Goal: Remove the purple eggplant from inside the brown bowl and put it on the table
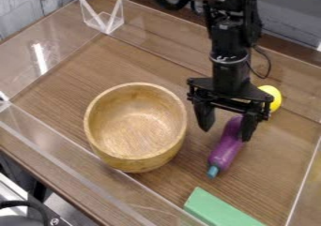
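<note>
Eggplant: the purple eggplant (227,145) lies on the tabletop (279,159), outside and to the right of the brown bowl (92,131), its upper end just below the hand (228,127).
Hand: released, its two fingers spread wide to either side of the eggplant's upper end.
Step in hand: withdrawal, as judged; best done by lifting straight up with the fingers fully parted, so that neither drags or rolls the eggplant, and by moving sideways only once above it, clear of the bowl rim and the lemon (268,96).
Stem cap: blue, pointing toward the green block (222,211).
Long axis: upper right to lower left, steeply inclined in the view.
</note>
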Robot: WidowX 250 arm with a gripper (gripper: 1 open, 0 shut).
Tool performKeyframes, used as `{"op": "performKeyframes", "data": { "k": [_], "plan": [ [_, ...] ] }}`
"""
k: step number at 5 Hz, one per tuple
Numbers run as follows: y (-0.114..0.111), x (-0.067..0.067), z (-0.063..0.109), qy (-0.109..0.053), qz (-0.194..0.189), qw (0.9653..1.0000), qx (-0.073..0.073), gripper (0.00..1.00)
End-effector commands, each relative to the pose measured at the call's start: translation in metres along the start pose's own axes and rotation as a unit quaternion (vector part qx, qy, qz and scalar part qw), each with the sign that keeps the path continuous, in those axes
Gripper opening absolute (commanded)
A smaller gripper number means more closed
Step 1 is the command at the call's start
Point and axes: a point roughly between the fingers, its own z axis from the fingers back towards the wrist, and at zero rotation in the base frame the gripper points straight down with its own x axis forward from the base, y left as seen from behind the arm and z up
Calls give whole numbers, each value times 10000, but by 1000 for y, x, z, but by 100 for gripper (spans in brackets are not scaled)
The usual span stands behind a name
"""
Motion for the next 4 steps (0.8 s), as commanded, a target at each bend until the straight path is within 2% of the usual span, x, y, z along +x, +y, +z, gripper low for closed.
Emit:
{"op": "performKeyframes", "data": {
  "k": [1,4],
  "plan": [
    [-7,13,11,-304,-54,9995,-67,100],
    [-8,21,7,-400,-8,9992,-71,100]
  ]
}}
